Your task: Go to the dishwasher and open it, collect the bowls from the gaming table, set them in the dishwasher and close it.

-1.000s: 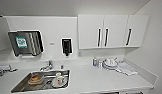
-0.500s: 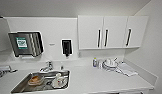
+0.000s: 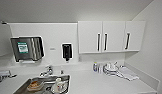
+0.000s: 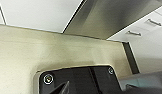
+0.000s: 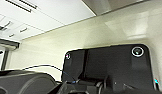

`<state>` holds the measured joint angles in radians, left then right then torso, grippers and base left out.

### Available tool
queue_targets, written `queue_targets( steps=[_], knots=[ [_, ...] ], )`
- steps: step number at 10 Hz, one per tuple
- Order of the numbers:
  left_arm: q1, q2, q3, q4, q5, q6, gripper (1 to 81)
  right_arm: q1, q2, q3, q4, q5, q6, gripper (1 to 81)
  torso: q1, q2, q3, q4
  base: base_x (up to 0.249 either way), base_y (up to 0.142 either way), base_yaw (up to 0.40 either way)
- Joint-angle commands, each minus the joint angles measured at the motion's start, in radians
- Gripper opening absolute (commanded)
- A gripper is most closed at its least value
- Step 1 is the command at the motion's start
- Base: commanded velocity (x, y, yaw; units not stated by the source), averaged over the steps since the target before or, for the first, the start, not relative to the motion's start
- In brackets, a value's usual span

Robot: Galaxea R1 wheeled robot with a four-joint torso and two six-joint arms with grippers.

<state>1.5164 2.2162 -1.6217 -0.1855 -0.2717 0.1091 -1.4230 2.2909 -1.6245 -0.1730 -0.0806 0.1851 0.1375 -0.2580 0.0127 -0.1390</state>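
Note:
In the left wrist view a grey stainless-steel front (image 4: 117,17), the dishwasher, stands beside white cabinet fronts (image 4: 39,12) above a beige floor (image 4: 47,50). A strip of the same grey front (image 5: 114,3) shows in the right wrist view. Its handle is not visible. The bowls and the gaming table are out of view. Dark parts of my left gripper (image 4: 62,88) and my right gripper (image 5: 79,87) sit low over the floor. Nothing is seen in either.
The head view faces a white kitchen counter (image 3: 97,82) with a steel sink (image 3: 44,83) holding dirty dishes. Behind are a tap (image 3: 48,71), a towel dispenser (image 3: 27,48), a soap dispenser (image 3: 66,51) and upper cabinets (image 3: 110,36). Dishes (image 3: 110,68) and a cloth (image 3: 127,73) lie at right. White drawers (image 4: 147,27) have bar handles.
The whole head picture has slid slightly downward, so the camera has moved a little. Nothing on the counter has moved.

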Motion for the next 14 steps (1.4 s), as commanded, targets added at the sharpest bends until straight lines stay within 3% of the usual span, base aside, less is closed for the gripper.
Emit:
queue_targets(
  steps=[1, 2, 3, 4, 8, 9, 10, 13, 14],
  knots=[
    [-0.051, -0.312, 0.313, 0.078, -0.067, 0.017, 81.1, 0.149, -0.156, 0.137, 0.046, -0.07, 0.016, 81.1, 0.063, -0.098, -0.033, 0.0, 0.0, 0.0, 0.0],
    [-0.054, -0.375, 0.384, 0.115, -0.073, 0.015, 81.1, 0.167, -0.196, 0.183, 0.058, -0.07, 0.019, 81.1, 0.085, -0.133, -0.079, 0.0, 0.0, 0.0, 0.0],
    [-0.054, -0.433, 0.463, 0.139, -0.09, 0.015, 81.1, 0.192, -0.234, 0.236, 0.058, -0.07, 0.02, 81.1, 0.165, -0.258, -0.197, 0.0, 0.0, 0.0, 0.0],
    [-0.054, -0.458, 0.493, 0.146, -0.126, 0.014, 81.1, 0.215, -0.258, 0.258, 0.061, -0.073, 0.022, 81.1, 0.119, -0.187, -0.124, 0.0, 0.0, 0.0, 0.0],
    [-0.054, -0.501, 0.531, 0.158, -0.136, 0.014, 81.1, 0.282, -0.324, 0.327, 0.102, -0.074, 0.022, 81.1, 0.208, -0.328, -0.258, 0.0, 0.0, 0.0, 0.0],
    [-0.057, -0.536, 0.552, 0.176, -0.139, 0.014, 81.1, 0.304, -0.334, 0.342, 0.131, -0.076, 0.022, 81.1, 0.23, -0.362, -0.196, 0.0, 0.0, 0.0, 0.0],
    [-0.057, -0.567, 0.584, 0.201, -0.145, 0.014, 81.1, 0.315, -0.336, 0.342, 0.139, -0.079, 0.02, 81.1, 0.249, -0.393, -0.225, 0.0, 0.0, 0.0, 0.0],
    [-0.057, -0.625, 0.652, 0.227, -0.181, 0.006, 81.1, 0.315, -0.338, 0.333, 0.139, -0.077, 0.02, 81.1, 0.309, -0.487, -0.244, 0.0, 0.0, 0.0, 0.0],
    [-0.057, -0.66, 0.69, 0.245, -0.181, 0.006, 81.1, 0.318, -0.338, 0.33, 0.142, -0.077, 0.02, 81.1, 0.331, -0.522, -0.31, 0.0, 0.0, 0.0, 0.0]
  ],
)
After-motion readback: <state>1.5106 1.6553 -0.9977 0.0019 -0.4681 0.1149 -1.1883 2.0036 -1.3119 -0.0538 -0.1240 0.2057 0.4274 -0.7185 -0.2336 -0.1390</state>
